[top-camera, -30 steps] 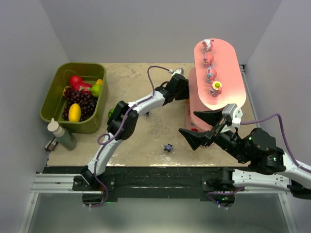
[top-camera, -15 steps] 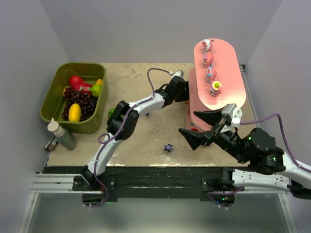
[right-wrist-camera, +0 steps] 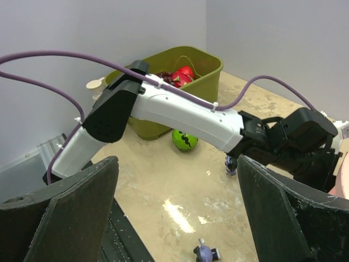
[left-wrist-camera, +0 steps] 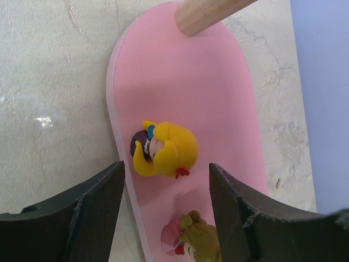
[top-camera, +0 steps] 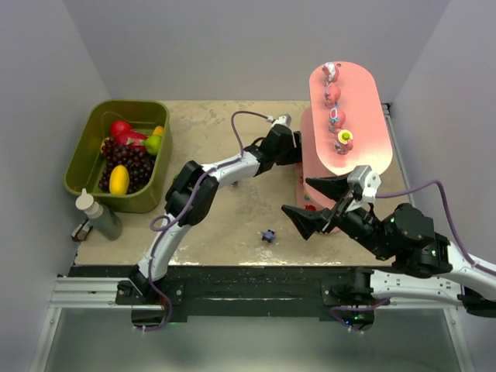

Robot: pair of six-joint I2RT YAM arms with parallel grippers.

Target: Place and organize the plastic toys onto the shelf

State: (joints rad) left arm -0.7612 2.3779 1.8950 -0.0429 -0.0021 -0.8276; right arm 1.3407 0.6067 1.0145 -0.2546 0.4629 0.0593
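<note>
The pink shelf (top-camera: 364,147) stands at the back right, with several small toys (top-camera: 336,118) in a row on its top board. My left gripper (left-wrist-camera: 166,165) reaches under that board over a lower pink board (left-wrist-camera: 185,82). It is open. A yellow-haired toy (left-wrist-camera: 166,150) stands free just ahead of its fingers, and a brown-haired pink toy (left-wrist-camera: 196,243) sits lower between them, touching neither. My right gripper (top-camera: 299,194) hovers open and empty in front of the shelf. One purple toy (top-camera: 268,235) lies on the table; another purple toy (right-wrist-camera: 230,164) stands beneath the left arm.
An olive-green bin (top-camera: 81,167) with fake fruit sits at the left, and a bottle (top-camera: 99,215) stands at its near corner. A green ball (right-wrist-camera: 185,140) lies under the left forearm. A tan post (left-wrist-camera: 210,13) rises from the lower board's far end. Walls close in on three sides.
The left arm has eased slightly back and left at the shelf, its jaws spreading. The right gripper has drifted a little to the left. The toys have not moved.
</note>
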